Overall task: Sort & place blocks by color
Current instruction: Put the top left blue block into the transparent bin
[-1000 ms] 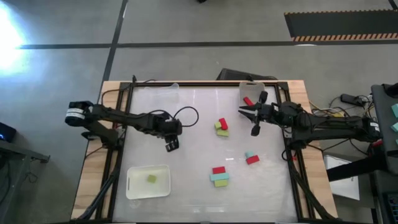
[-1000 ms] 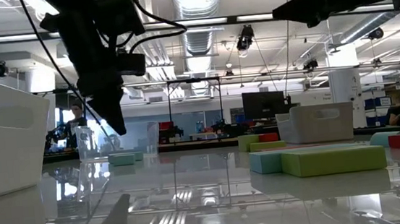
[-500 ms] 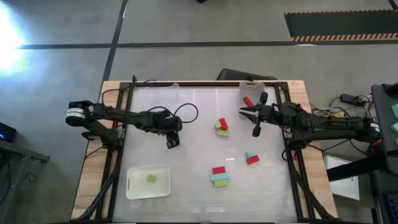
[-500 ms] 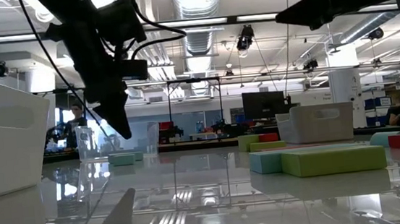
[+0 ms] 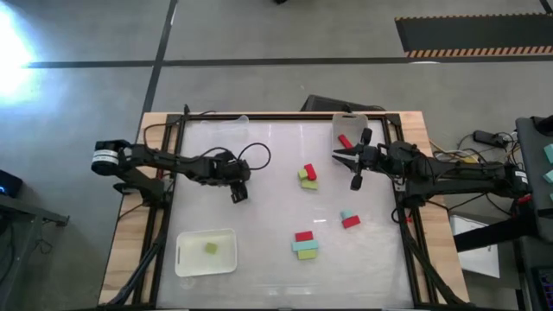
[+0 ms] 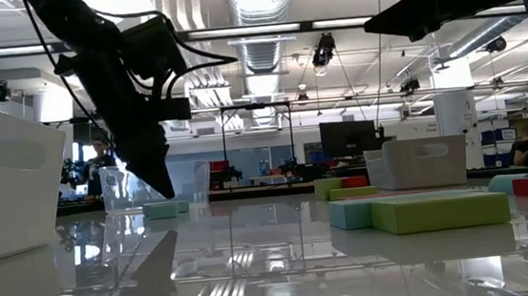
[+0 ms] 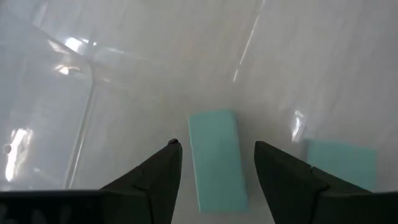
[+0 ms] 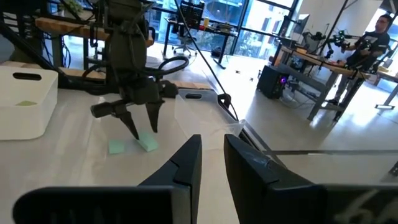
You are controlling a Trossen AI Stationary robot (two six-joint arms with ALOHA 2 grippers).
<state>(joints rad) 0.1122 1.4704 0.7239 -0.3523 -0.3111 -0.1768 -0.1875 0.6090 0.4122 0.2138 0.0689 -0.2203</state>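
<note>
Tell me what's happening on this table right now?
The left hand is open and poised over a teal block, a finger on either side, not closed on it. A second teal block lies beside it. The right hand hangs nearly closed over the table's right side. One yellow-green block sits in the white tray; other blocks lie loose.

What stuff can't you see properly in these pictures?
- High view: the left gripper covers the two teal blocks. Only the wrist and low views show them.
- Low view: the wall of the white tray hides the yellow-green block inside it.
- Low view: the waiting right gripper is just a dark shape, and the top edge cuts off its arm.
</note>
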